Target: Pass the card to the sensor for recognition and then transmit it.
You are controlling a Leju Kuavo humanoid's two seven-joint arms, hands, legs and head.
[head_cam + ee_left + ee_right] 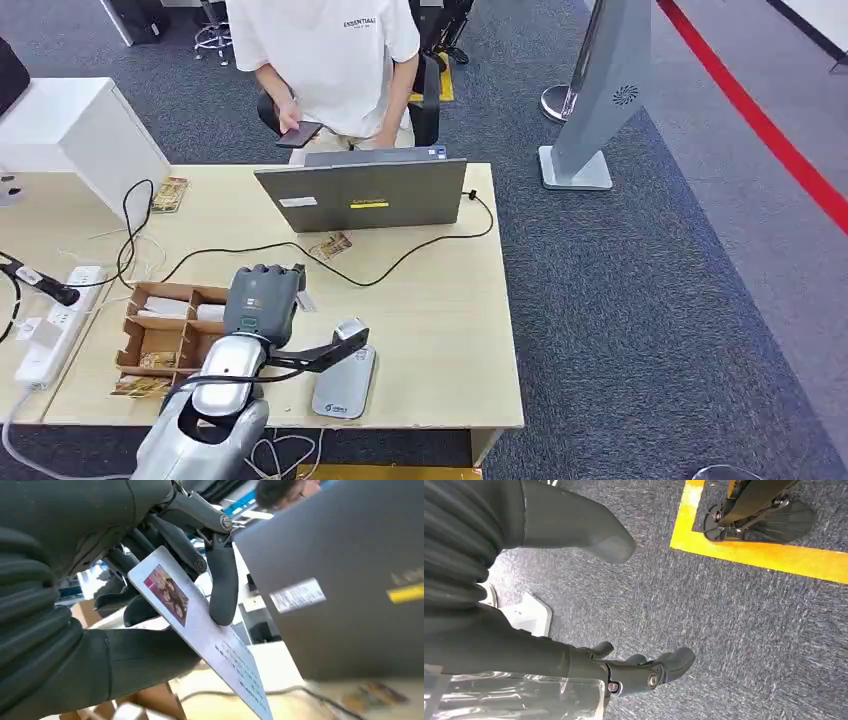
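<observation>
Card sits pinched in the left hand, the thick thumb under it and a dark fingertip pressed on its face beside the small photo; its printed end sticks out free past the fingers. From the head view the silver left arm rises from the near table edge and the hand hovers over the wooden table, just above the far right corner of the cardboard compartment box. Just right of the arm, near the front edge, lies the grey sensor pad. A black cable snakes across the tabletop between hand and laptop. Beyond the hand stands the open grey laptop, its lid back facing the robot, and a printed card lies before it. A white power strip rests at the left. Behind the table sits a person in a white shirt, holding a phone.

Right hand hangs over grey carpet near a yellow floor line, fingers loosely apart, holding nothing.
</observation>
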